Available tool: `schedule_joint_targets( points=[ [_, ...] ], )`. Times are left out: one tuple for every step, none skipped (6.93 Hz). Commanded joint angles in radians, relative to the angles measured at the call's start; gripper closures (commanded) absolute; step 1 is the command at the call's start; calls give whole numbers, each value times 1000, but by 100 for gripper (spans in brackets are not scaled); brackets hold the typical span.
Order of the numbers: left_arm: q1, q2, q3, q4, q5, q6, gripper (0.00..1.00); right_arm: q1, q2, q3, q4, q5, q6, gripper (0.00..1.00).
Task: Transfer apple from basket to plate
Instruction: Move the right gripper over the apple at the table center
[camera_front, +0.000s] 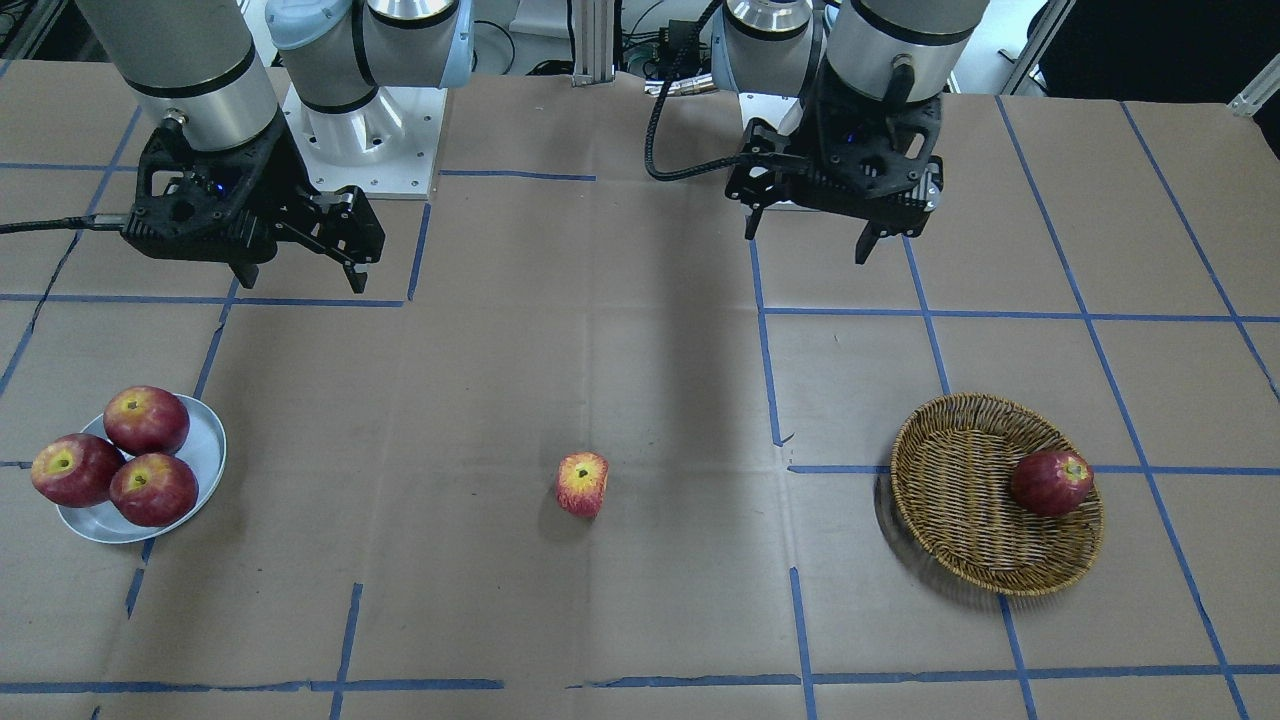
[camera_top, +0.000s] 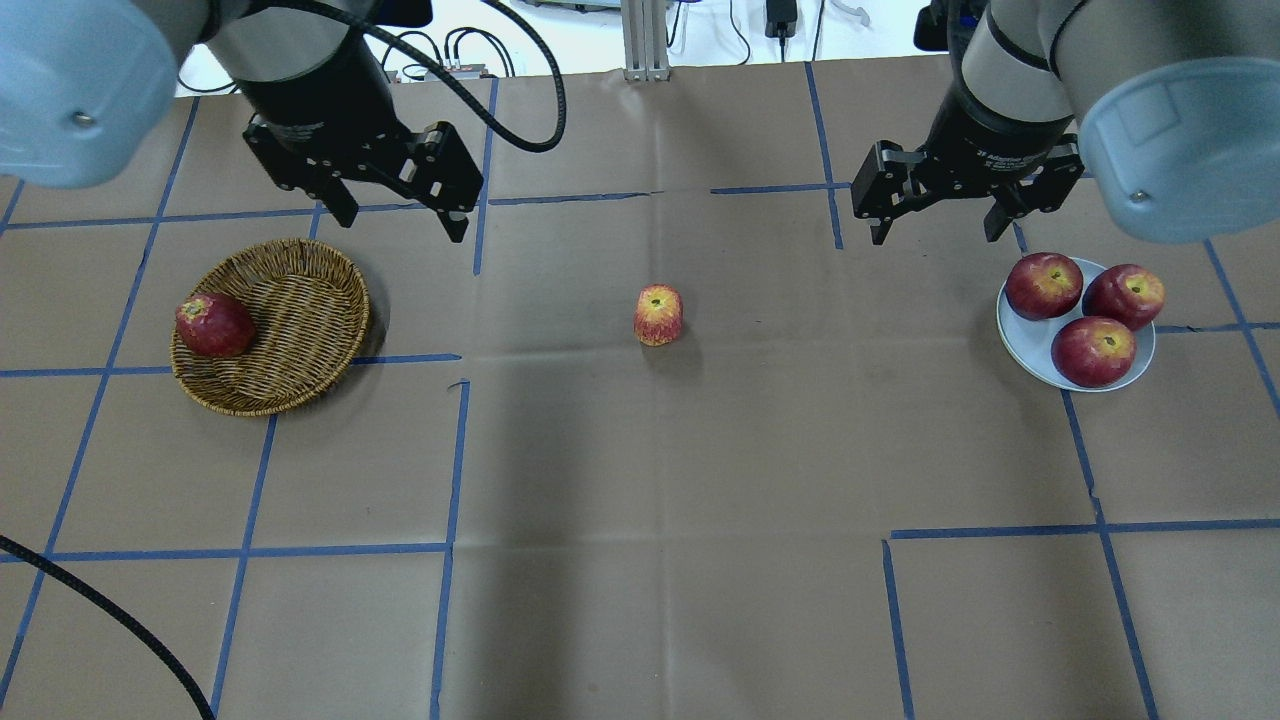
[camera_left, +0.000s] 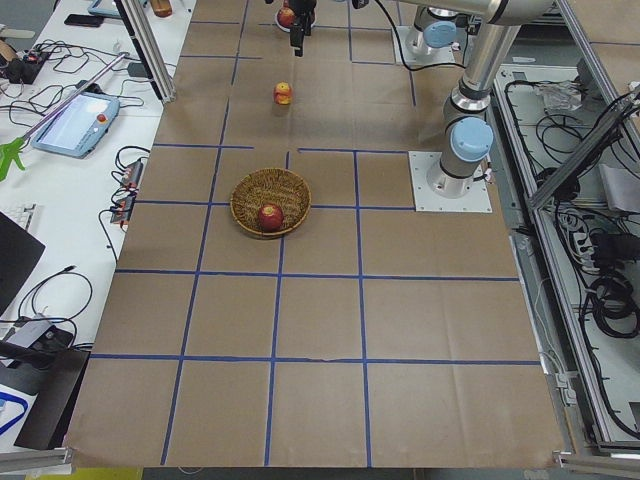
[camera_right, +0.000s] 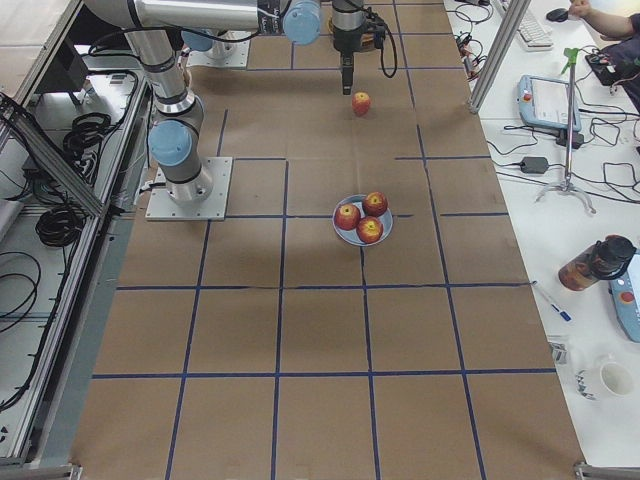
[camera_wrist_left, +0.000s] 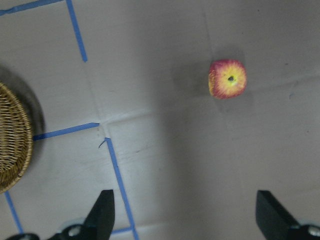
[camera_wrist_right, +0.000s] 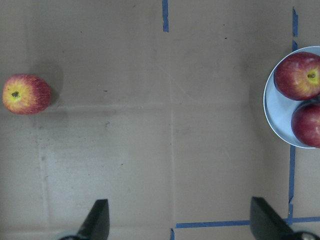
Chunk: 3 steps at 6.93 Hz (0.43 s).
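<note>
The apple (camera_top: 658, 315) stands on the paper-covered table (camera_top: 650, 560), well in from every edge and about midway between the table's left and right ends. It touches neither the basket (camera_top: 305, 300) nor the plate (camera_top: 1022, 338). It sits upright: its yellow stem hollow faces up, visible from the front-facing and overhead cameras alike and in both wrist views. Its long axis runs roughly vertical, the fruit looking a little taller than wide, with red streaks down its sides. The basket lies toward the table's left end from it, well apart, and holds one darker red apple (camera_top: 213, 325), which rests against the inner rim on the side nearest that left end. The plate lies toward the right end, also well apart, and carries three darker red apples (camera_top: 1093, 351) packed together and touching. The left gripper (camera_top: 400, 218) hangs above the table on the robot's-edge side of the basket, its fingers spread wide and holding nothing. In its wrist view the two fingertips frame bare paper, with the apple beyond them and the basket's rim at the side. The right gripper (camera_top: 937, 228) hangs likewise on the robot's-edge side of the plate, its fingers also parted and empty. Blue tape lines (camera_top: 452, 450) cross the table in a grid.
</note>
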Motion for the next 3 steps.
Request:
schedule_joint_targets(
  points=[
    [24,13,-30,-13,2,14,1,164,93,-4,-124,-6,141,0],
    [23,13,-37,-10,2,14,1,217,165,-4,-205,-10,198,0],
    [24,6,-39,-10,2,14,1,250,226,-3,-276,-10,250,0]
  ],
)
